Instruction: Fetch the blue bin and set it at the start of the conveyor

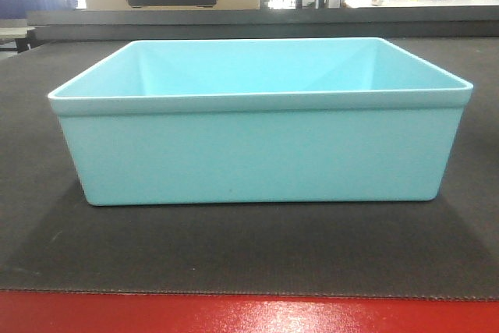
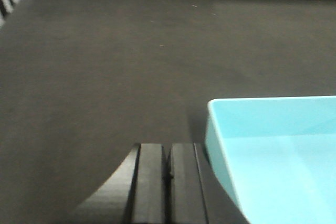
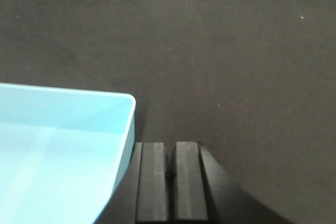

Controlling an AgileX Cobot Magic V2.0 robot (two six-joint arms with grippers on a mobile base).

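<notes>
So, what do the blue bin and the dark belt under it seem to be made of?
The blue bin looks like moulded plastic: pale turquoise, smooth walls with a soft sheen, thin rolled rim, rounded corners. The conveyor belt seems a woven or rubberised matting: dark grey, matte, with a fine grain. Its front edge is glossy red, perhaps painted metal or plastic; that is unclear.

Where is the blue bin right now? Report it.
The blue bin sits centred in the front view on the dark grey conveyor belt, just behind its red edge band.

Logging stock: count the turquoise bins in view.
1. The blue bin sits on the conveyor start, between the left hand and right hand. Others may lie outside view.
</notes>
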